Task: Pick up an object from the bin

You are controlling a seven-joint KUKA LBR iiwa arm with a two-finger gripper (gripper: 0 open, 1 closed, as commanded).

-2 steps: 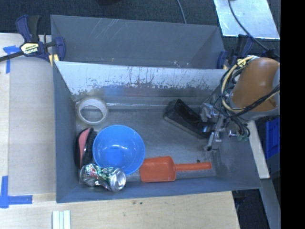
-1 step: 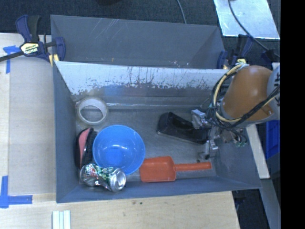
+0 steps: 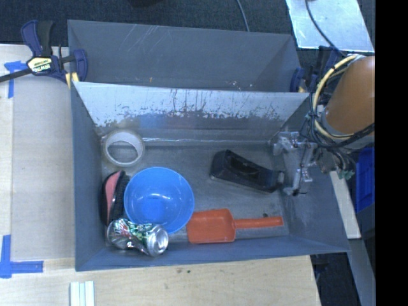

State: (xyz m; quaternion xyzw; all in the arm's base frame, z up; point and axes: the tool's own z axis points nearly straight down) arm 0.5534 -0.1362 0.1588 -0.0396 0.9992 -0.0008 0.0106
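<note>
At the right side of the grey metal bin (image 3: 191,62), the gripper (image 3: 298,183) hangs just beside the right end of a black wedge-shaped plastic object (image 3: 245,171) lying on the floor. Whether it is open or closed cannot be told. Just below lies an orange plastic scoop (image 3: 211,227), and a round blue plastic bowl (image 3: 158,200) sits well to the left.

Blue bowl (image 3: 159,199), orange scoop (image 3: 213,227), black stapler (image 3: 245,171), whitish tape roll (image 3: 123,148), silver crushed can (image 3: 137,236) printed green and red, grey bin (image 3: 191,59).
</note>
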